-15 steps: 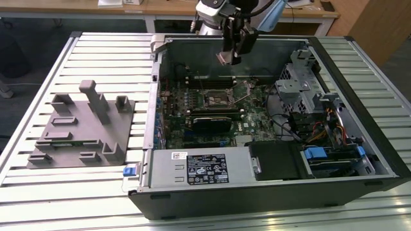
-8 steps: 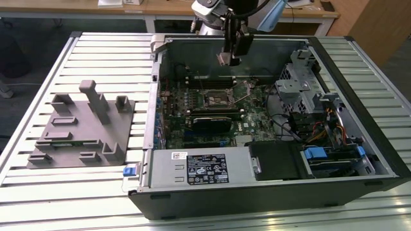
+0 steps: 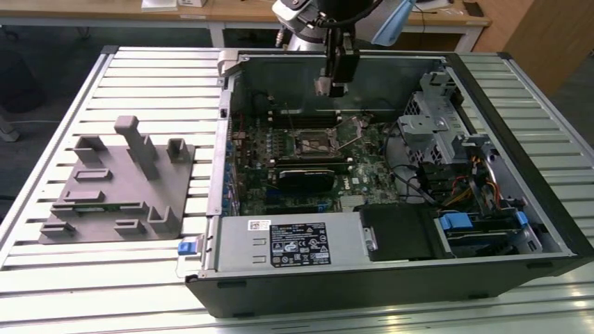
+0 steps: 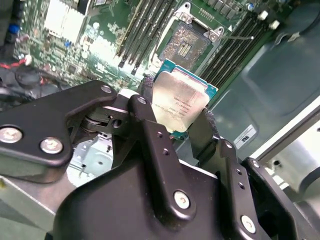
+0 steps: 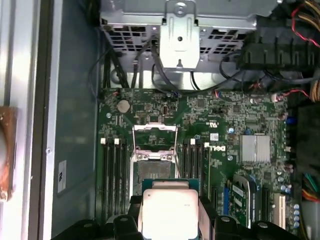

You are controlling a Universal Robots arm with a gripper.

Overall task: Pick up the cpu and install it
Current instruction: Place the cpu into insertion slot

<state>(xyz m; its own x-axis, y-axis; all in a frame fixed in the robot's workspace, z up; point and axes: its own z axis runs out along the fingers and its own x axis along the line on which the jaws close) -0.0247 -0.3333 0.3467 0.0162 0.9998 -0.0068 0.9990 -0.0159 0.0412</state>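
On the slatted bench (image 3: 130,278), over the open case (image 3: 307,289), the tool (image 3: 332,87) grips the cpu (image 5: 170,212) by two opposite edges above the board, clear of the bare socket (image 5: 152,167); judged best practice: keep it level and squarely aligned.

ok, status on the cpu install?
End effector shut on cpu, hovering over motherboard. Socket below, frame raised, unfilled. Nothing seen between them.

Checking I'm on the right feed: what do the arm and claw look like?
The claw is matt black, built of chunky linked bars joined by silver screws, with rows of small holes along its fingers. The arm is silvery grey with a pale blue joint cap.
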